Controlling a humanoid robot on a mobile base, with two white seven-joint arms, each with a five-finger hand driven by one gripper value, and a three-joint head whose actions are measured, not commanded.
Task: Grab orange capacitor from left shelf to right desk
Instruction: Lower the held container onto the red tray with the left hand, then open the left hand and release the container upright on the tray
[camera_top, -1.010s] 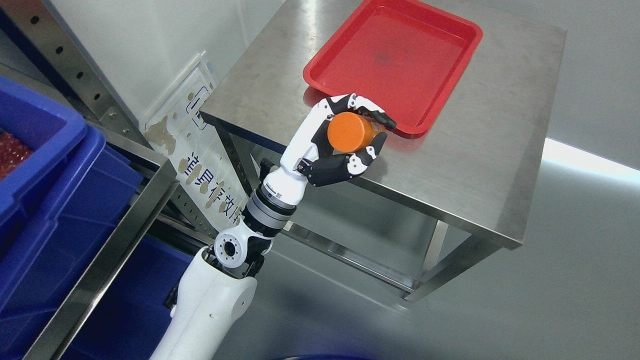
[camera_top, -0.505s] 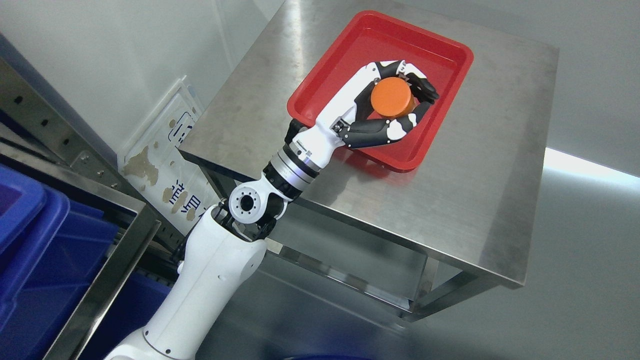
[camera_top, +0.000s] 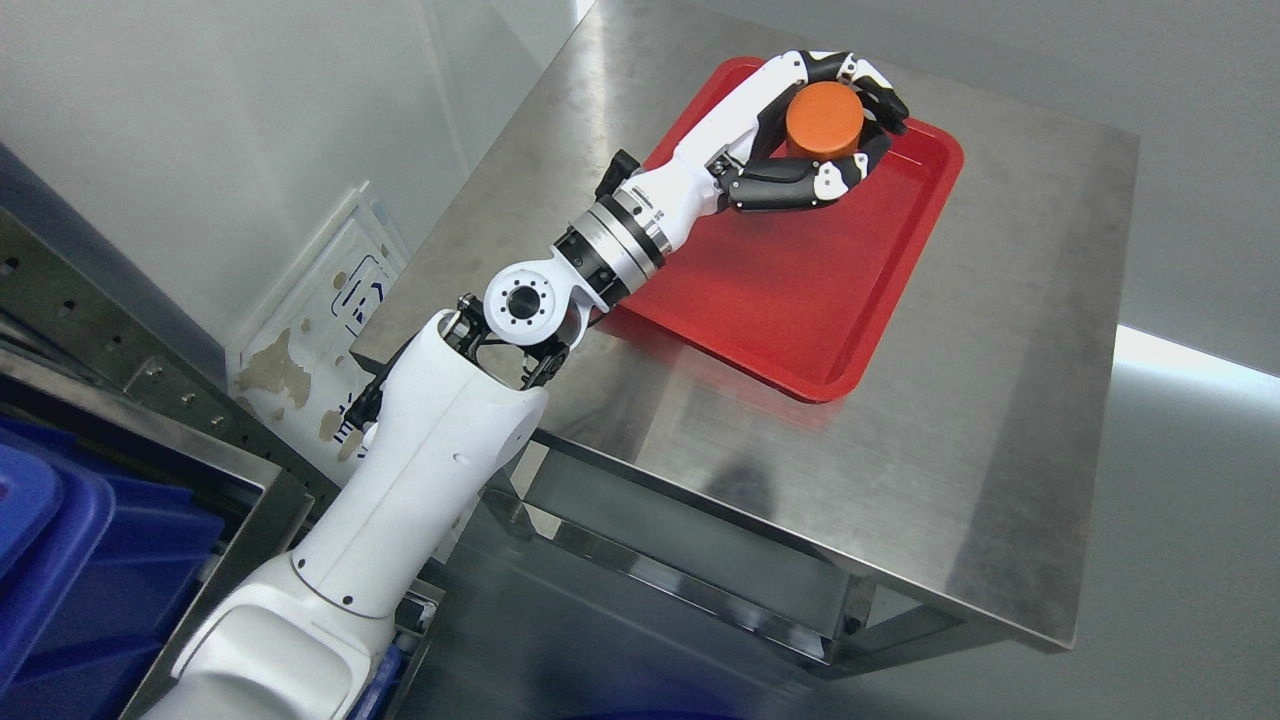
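The left arm (camera_top: 440, 440) comes up from the lower left and stretches long across the steel desk (camera_top: 980, 400), and there at the end of it the left hand (camera_top: 810, 150) is wrapped round the orange capacitor (camera_top: 824, 120). Fingers (camera_top: 880, 90) curl over the far side of the cylinder, the thumb (camera_top: 775, 190) closes in from the near side, and the round orange end face looks straight up at the camera (a firm, full-hand grasp, nothing loose about it). The capacitor sits in that hand above the far end of the red tray (camera_top: 800, 310), close to the tray's back rim; whether its bottom is touching the tray floor cannot be told from this angle, since the hand hides the underside. The tray itself lies flat on the desk, angled to its edges, and the part of its floor in view is bare and glossy. Down at the lower left, the metal shelf frame (camera_top: 150, 440) and a blue bin (camera_top: 60, 560) sit behind the arm's white upper shell, and a worn sign (camera_top: 320, 330) leans against the wall between shelf and desk.
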